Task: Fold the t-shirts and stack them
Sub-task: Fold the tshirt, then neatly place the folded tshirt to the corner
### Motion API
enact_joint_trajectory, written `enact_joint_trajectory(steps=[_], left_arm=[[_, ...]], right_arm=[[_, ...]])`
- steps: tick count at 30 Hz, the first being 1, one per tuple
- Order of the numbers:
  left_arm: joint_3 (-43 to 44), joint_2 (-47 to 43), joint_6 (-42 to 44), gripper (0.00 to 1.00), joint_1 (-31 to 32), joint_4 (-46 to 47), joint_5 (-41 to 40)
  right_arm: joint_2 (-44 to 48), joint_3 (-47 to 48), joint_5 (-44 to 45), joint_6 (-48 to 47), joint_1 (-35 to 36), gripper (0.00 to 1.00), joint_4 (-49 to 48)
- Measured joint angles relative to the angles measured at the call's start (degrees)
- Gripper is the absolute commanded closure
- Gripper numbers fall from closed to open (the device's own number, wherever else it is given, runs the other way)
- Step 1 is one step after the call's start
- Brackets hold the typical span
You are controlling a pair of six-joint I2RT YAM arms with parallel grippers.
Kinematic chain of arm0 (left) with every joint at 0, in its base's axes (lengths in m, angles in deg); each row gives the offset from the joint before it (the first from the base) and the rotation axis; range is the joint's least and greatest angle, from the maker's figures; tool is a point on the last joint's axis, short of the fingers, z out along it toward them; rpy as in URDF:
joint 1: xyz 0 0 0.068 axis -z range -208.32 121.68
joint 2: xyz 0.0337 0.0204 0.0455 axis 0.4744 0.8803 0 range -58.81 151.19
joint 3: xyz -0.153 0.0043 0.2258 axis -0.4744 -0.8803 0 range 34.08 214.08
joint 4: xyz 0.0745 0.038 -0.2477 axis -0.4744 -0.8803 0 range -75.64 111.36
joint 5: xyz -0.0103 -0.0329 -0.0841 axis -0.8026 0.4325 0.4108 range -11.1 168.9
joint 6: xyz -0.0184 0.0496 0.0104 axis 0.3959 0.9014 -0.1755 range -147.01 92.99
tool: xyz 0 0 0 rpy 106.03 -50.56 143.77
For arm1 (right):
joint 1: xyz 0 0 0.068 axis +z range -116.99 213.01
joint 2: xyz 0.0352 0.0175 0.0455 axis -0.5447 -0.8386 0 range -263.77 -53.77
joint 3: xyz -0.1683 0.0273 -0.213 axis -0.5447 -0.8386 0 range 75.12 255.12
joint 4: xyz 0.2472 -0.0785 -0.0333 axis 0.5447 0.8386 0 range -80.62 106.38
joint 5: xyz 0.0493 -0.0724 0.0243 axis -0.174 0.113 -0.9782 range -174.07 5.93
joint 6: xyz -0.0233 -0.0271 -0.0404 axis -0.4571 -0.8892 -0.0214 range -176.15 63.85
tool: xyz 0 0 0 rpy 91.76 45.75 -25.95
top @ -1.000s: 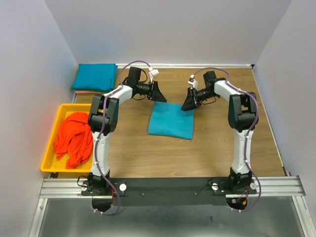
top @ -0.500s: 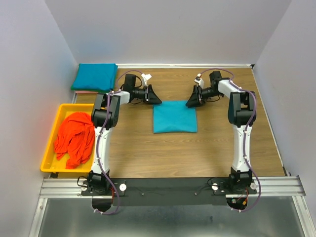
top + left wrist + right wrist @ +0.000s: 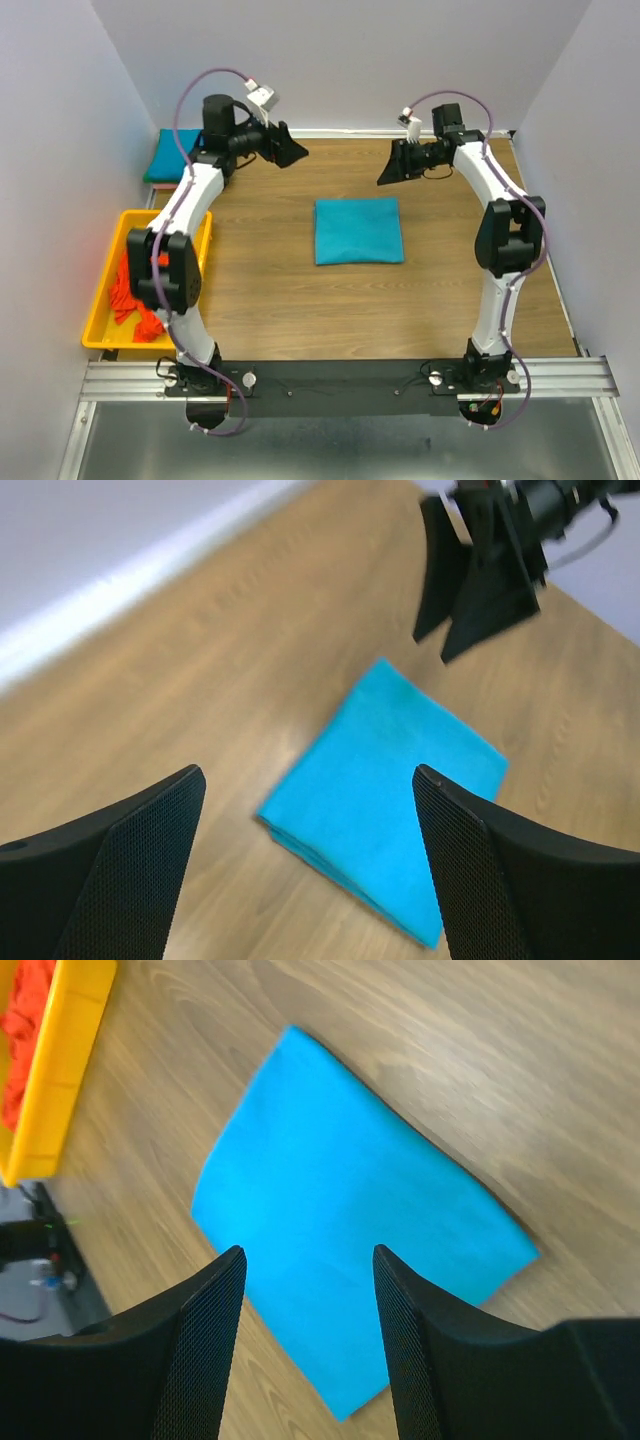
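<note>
A folded teal-blue t-shirt lies flat on the wooden table at the centre; it also shows in the left wrist view and the right wrist view. My left gripper is open and empty, raised behind and to the left of it, apart from the cloth. My right gripper is open and empty, raised just behind the shirt's far right corner. From the left wrist the right gripper shows beyond the shirt. A folded teal shirt stack sits at the back left, partly hidden by my left arm.
A yellow tray at the left edge holds crumpled orange-red t-shirts, partly hidden by my left arm; the tray also shows in the right wrist view. White walls close the table on three sides.
Both grippers have let go of the teal shirt's far edge and lifted back away from it. The left arm swung toward the back left. The shirt now lies squared and flat.
</note>
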Motion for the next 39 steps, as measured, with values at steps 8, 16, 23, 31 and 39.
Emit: enact_joint_trajectory(steps=[8, 16, 23, 31, 39], left_arm=[[-3.98, -18.69, 2.01, 0.07, -9.86, 2.58, -6.23], [-4.68, -18.03, -0.61, 0.07, -19.19, -1.18, -9.75], [-7.13, -17.03, -0.28, 0.07, -20.44, -5.44, -12.35], [-10.25, -17.03, 1.25, 0.07, -20.44, -6.49, -13.29], [-12.66, -17.20, 2.27, 0.07, -20.41, -6.43, -13.38]], right_arm=[[12.17, -7.10, 17.20, -6.75, 19.15, 0.42, -3.78], [8.92, -12.24, 33.09, -9.77, 39.21, 0.48, -4.61], [6.69, -12.63, 39.78, -9.49, 44.02, 0.49, -5.03], [2.91, -12.98, 44.37, -9.42, 44.89, 0.50, -5.16], [2.01, -15.80, 45.72, -9.49, 44.89, 0.53, -6.12]])
